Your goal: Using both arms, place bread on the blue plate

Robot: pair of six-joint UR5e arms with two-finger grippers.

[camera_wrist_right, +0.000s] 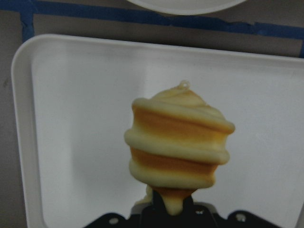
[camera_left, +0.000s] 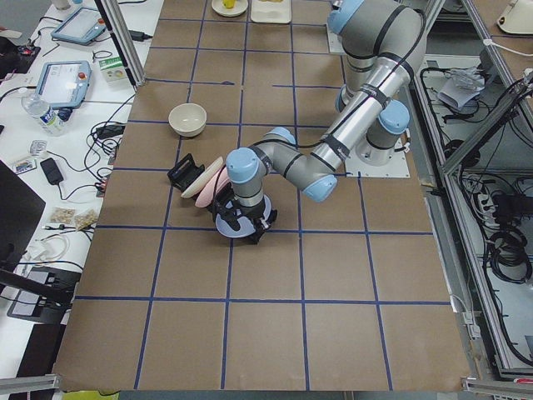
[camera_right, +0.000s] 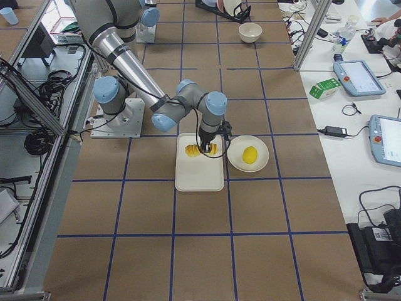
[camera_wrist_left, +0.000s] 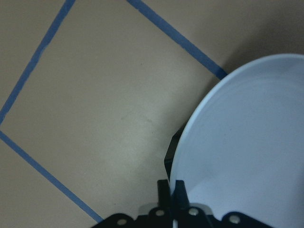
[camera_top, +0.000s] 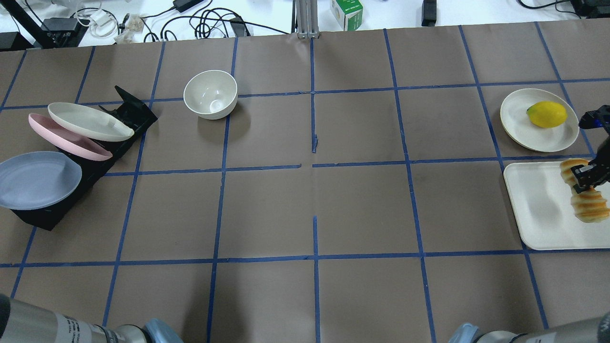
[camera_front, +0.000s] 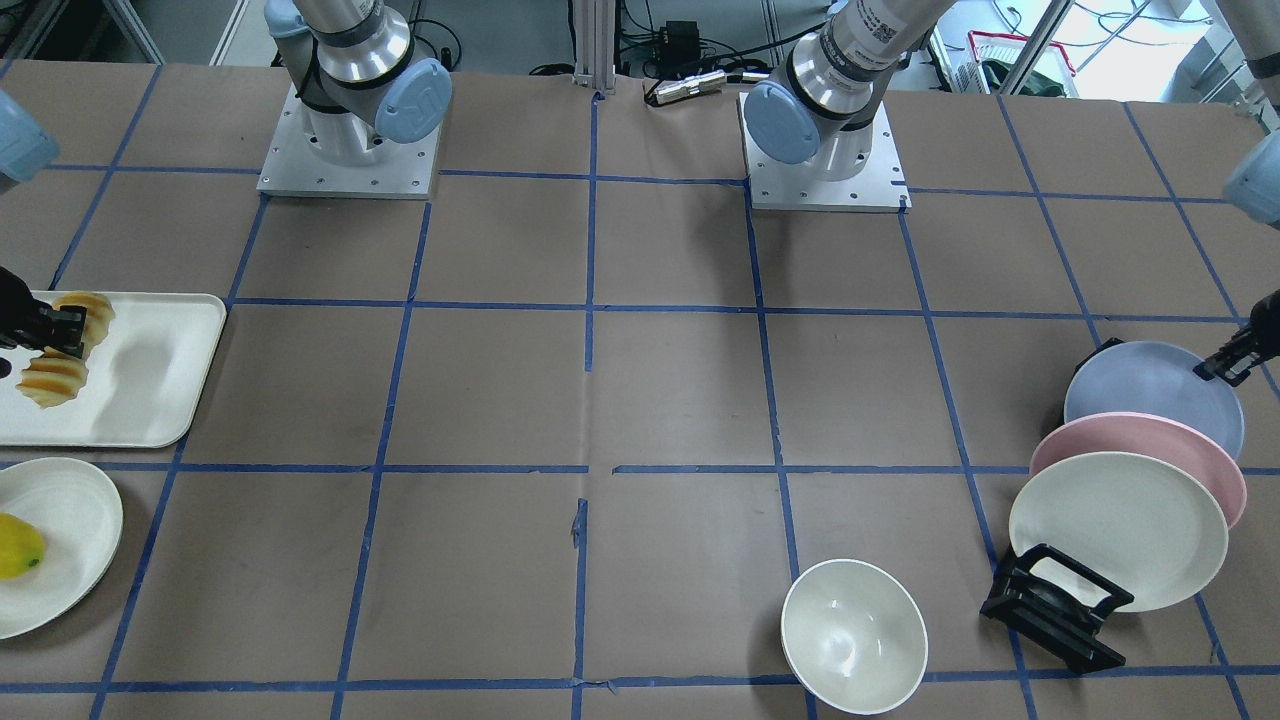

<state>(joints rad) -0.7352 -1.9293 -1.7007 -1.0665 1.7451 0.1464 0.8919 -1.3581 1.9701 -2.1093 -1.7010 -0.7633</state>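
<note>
The bread, a ridged yellow-orange loaf, is held at its middle by my right gripper, just above the white tray. The overhead view shows the bread, the gripper and the tray at the right edge. In the right wrist view the loaf points away from the gripper. The blue plate leans in a black rack. My left gripper is shut on its rim. The left wrist view shows both fingers pinching the plate's edge.
A pink plate and a cream plate lean in the same rack. A white bowl stands near the rack. A yellow fruit lies on a cream plate beside the tray.
</note>
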